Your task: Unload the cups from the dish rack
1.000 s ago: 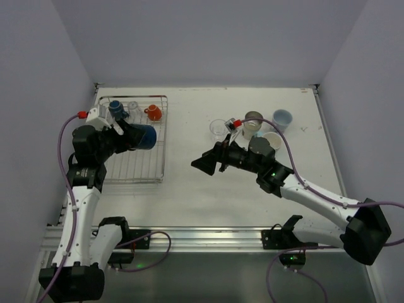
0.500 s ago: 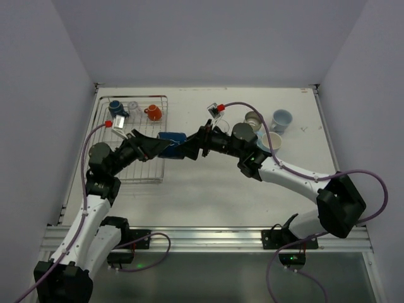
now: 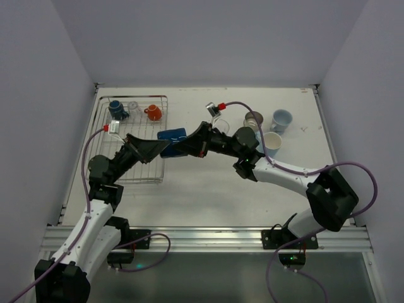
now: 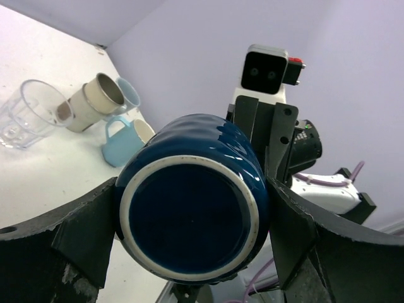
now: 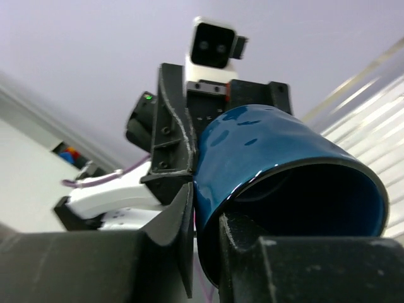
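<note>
Dark blue mug (image 3: 172, 134) in the air, just beside the dish rack (image 3: 145, 170), right side | your left jaws clamp its body | your right jaws pinch its rim

**A:** Where could a hand have passed?

**B:** Over the bare table (image 3: 202, 196) in front, between the rack (image 3: 140, 169) and the right arm (image 3: 284, 173). The far strip behind them was open too.

**A:** What barred the middle?

**B:** Both arms. The left gripper (image 3: 165, 149) and right gripper (image 3: 184, 146) met on the held mug (image 3: 172, 134) over the rack's right edge, forming one bridge.

**A:** And inside the rack?

**B:** Its far row was crowded with a blue cup (image 3: 116, 108), a rack glass (image 3: 133, 106) and an orange mug (image 3: 153, 112). The near wires lay bare.

**A:** The right side?

**B:** A grey cup (image 3: 254, 118), a light blue mug (image 3: 281, 119) and a cream cup (image 3: 272, 141) clustered beyond the arm. A table glass (image 4: 28, 113) stood beside them.
</note>
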`<action>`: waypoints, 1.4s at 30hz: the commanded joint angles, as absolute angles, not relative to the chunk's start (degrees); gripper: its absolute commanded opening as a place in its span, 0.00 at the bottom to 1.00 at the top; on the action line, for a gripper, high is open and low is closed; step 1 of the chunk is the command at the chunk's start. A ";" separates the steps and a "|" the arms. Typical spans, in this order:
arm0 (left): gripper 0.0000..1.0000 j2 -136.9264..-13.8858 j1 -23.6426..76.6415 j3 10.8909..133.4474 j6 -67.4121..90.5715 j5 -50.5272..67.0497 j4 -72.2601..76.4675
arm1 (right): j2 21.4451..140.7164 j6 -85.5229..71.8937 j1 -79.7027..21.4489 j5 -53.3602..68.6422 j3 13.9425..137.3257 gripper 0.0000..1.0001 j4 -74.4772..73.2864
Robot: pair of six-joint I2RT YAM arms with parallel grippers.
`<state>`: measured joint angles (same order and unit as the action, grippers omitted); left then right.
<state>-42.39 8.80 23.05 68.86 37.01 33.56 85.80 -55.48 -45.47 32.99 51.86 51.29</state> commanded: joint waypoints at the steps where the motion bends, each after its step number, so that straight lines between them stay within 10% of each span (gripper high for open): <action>1: 0.42 -40.17 9.49 22.06 72.07 36.21 41.22 | 86.40 -58.62 -46.05 33.57 50.89 0.11 62.92; 5: 0.88 -38.85 9.75 24.76 68.84 38.67 38.08 | 84.29 -58.28 -46.41 32.87 49.40 0.00 60.39; 8: 1.00 -37.71 9.67 32.74 55.15 38.51 20.54 | 79.29 -52.94 -46.14 30.07 48.16 0.00 51.80; 22: 1.00 -32.70 11.33 38.16 21.45 15.30 -16.87 | 71.80 -23.48 -37.81 11.53 56.78 0.00 -12.88; 42: 1.00 -33.66 11.95 37.09 19.69 8.44 -17.84 | 97.82 -8.70 -37.44 -11.42 69.78 0.00 -24.52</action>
